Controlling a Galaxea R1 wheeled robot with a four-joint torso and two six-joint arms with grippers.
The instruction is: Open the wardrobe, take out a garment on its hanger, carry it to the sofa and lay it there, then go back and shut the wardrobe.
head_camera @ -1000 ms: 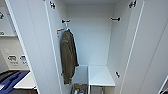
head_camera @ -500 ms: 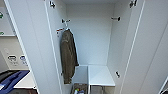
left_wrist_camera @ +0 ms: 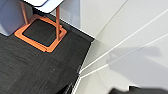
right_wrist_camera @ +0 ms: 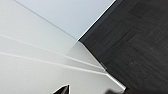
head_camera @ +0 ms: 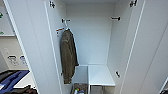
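White wardrobe [head_camera: 90,37] stands with both doors open, one olive-brown jacket [head_camera: 68,56] inside; both grippers are open

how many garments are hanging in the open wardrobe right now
1: an olive-brown jacket hangs from a hook on the left side of the wardrobe interior. No other hanging garment shows, though the left door may hide something.
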